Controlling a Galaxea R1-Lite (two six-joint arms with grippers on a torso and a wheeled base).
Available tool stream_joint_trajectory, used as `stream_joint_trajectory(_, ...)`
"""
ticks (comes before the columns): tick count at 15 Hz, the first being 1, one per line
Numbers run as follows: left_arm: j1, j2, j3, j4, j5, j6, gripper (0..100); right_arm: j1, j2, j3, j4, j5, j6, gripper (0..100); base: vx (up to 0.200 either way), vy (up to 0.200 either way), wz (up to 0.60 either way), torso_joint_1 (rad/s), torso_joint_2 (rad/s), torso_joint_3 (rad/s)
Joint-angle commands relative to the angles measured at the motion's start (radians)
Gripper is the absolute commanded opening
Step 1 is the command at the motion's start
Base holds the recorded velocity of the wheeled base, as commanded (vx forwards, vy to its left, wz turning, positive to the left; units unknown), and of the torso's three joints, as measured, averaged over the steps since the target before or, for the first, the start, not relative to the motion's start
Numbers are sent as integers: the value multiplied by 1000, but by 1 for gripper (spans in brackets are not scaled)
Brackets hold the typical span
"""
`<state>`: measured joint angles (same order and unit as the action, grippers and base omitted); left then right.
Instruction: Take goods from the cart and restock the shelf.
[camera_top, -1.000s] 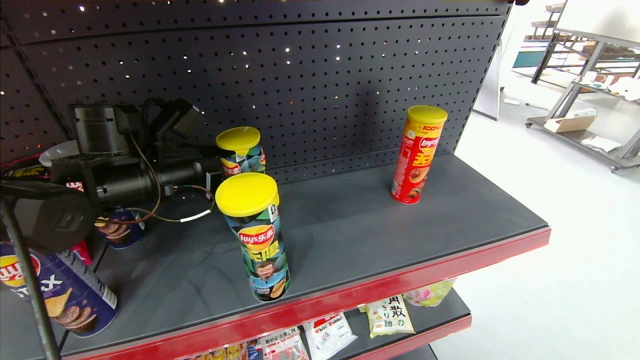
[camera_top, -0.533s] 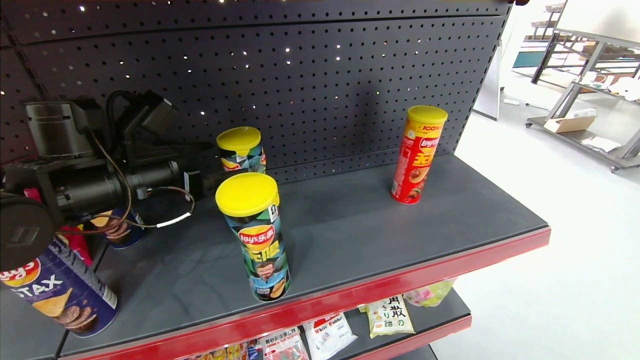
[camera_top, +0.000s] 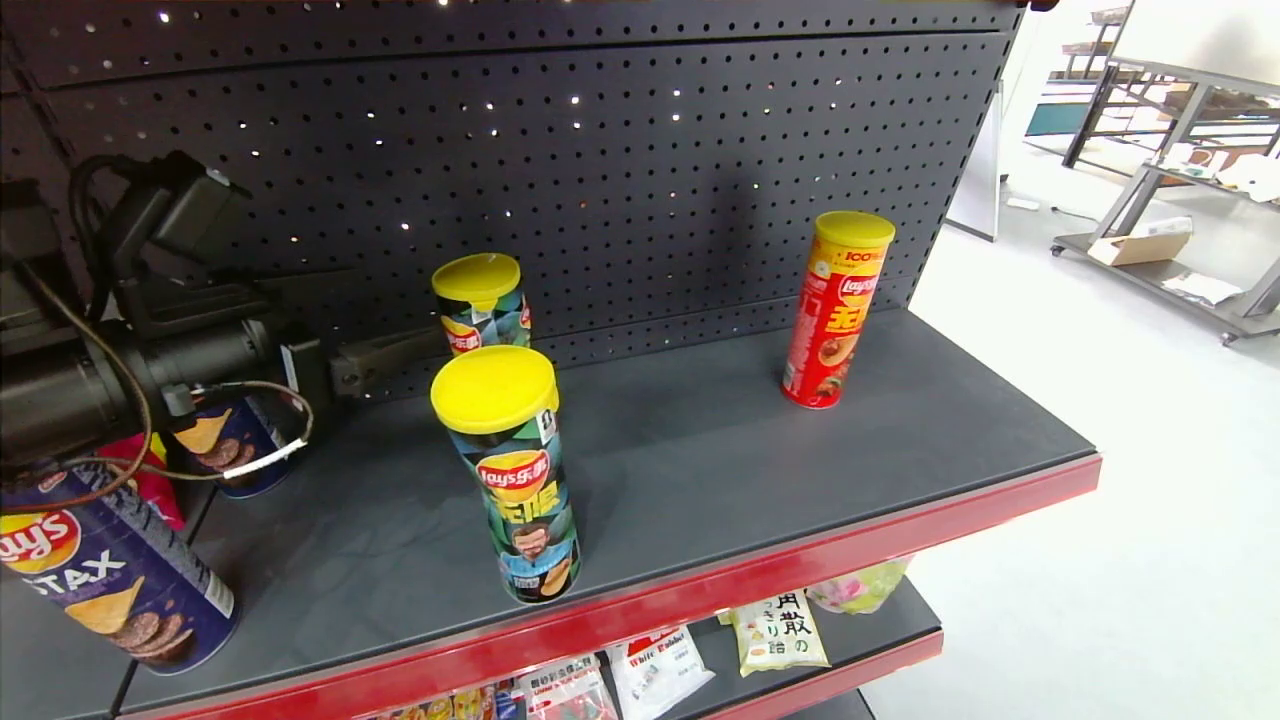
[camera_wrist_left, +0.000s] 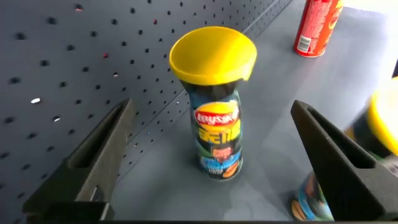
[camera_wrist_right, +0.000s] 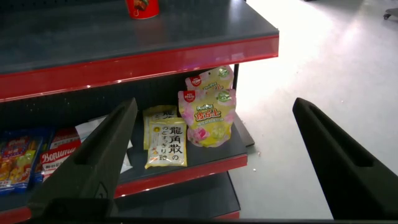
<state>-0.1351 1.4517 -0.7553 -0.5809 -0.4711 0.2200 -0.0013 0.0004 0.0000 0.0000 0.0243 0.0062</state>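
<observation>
The front can (camera_top: 510, 470) hid the lower part of the back can (camera_top: 480, 300) on the shelf (camera_top: 750, 450). The left gripper (camera_wrist_left: 211, 107) was wide open and empty, close to the back can. The right gripper (camera_wrist_right: 214, 106) was wide open and empty too.

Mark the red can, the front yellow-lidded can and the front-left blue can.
red can (camera_top: 833, 320), head view, middle of its label.
front yellow-lidded can (camera_top: 495, 388), head view, on its lid.
front-left blue can (camera_top: 112, 590), head view, on its side wall.
</observation>
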Motion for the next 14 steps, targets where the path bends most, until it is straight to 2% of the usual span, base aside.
stream_joint_trajectory(1, 8, -76, 25, 13, 0, -5, 100, 0, 0, 0, 0, 0, 0, 100, 0, 0, 0, 0, 0, 0)
stream_joint_trajectory(2, 8, -88, 27, 18, 0, -8, 100, 0, 0, 0, 0, 0, 0, 100, 0, 0, 0, 0, 0, 0)
stream_joint_trajectory(4, 11, -162, 53, 33, 0, -37, 100, 0, 0, 0, 0, 0, 0, 100, 0, 0, 0, 0, 0, 0)
stream_joint_trajectory(6, 23, -255, 91, 85, 0, -56, 100, 0, 0, 0, 0, 0, 0, 100, 0, 0, 0, 0, 0, 0)
stream_joint_trajectory(10, 37, -501, 114, 352, 2, -57, 100, 0, 0, 0, 0, 0, 1, 100, 0, 0, 0, 0, 0, 0)
stream_joint_trajectory(12, 37, -617, 114, 452, 3, -57, 100, 0, 0, 0, 0, 0, 0, 100, 0, 0, 0, 0, 0, 0)
stream_joint_trajectory(13, 38, -692, 123, 493, 14, -56, 100, 0, 0, 0, 0, 0, 0, 100, 0, 0, 0, 0, 0, 0)
stream_joint_trajectory(14, 52, -760, 139, 516, 60, -56, 100, 0, 0, 0, 0, 0, 0, 100, 0, 0, 0, 0, 0, 0)
